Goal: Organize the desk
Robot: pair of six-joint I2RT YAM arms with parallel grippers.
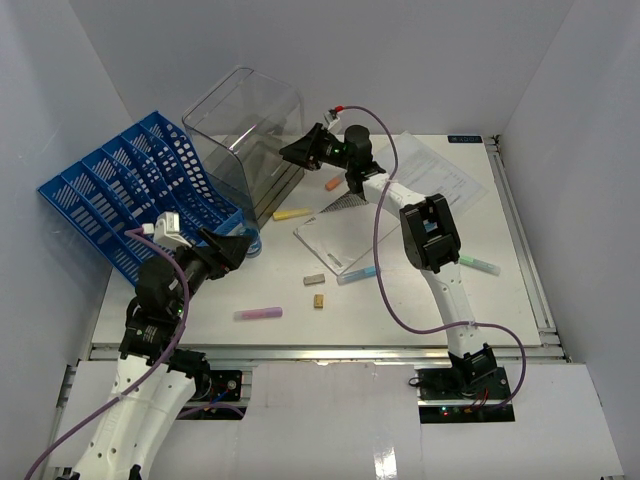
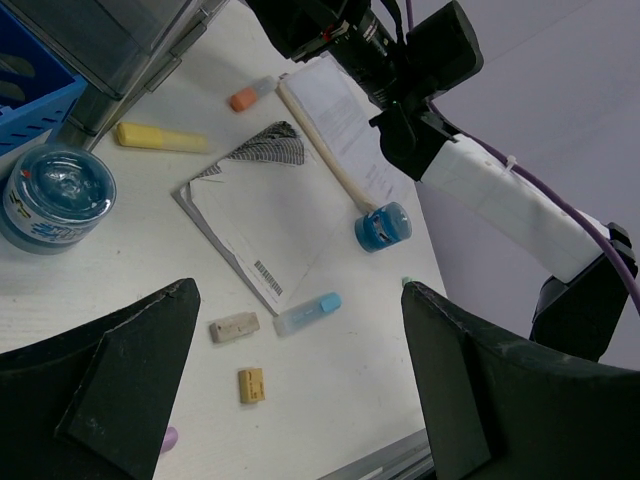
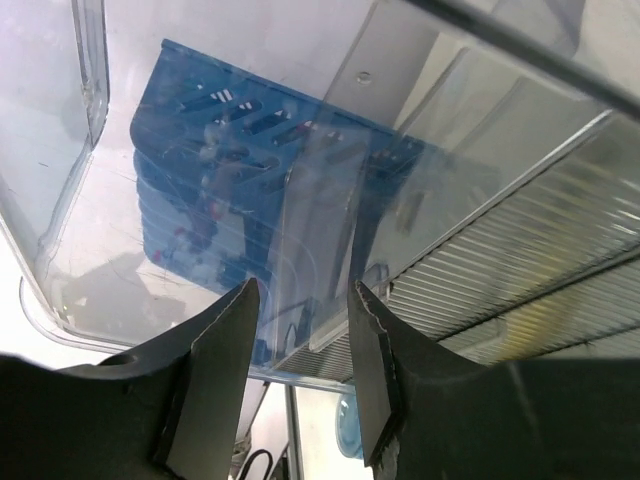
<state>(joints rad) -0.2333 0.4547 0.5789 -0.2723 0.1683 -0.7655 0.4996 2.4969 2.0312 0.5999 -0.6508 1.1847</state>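
Observation:
The white desk (image 1: 420,310) holds scattered stationery: a yellow highlighter (image 1: 292,213), an orange-capped marker (image 1: 333,183), a blue highlighter (image 1: 358,274), a pink highlighter (image 1: 258,313), a green highlighter (image 1: 478,264), a beige eraser (image 1: 314,280) and a yellow eraser (image 1: 318,300). My left gripper (image 1: 238,246) is open and empty, above the desk (image 2: 340,400) beside a round blue tin (image 2: 55,195). My right gripper (image 1: 298,150) is part open at the rim of the tilted clear plastic bin (image 1: 245,135). In the right wrist view the bin's edge (image 3: 320,240) stands just beyond the gripper (image 3: 302,290).
A blue slotted file rack (image 1: 125,190) leans at the back left against the bin. A clear folder with a booklet (image 1: 345,235) and a printed sheet (image 1: 440,180) lie mid-desk. A small blue round object (image 2: 383,226) sits by the booklet (image 2: 265,215). A metal rail (image 1: 320,350) runs along the near edge.

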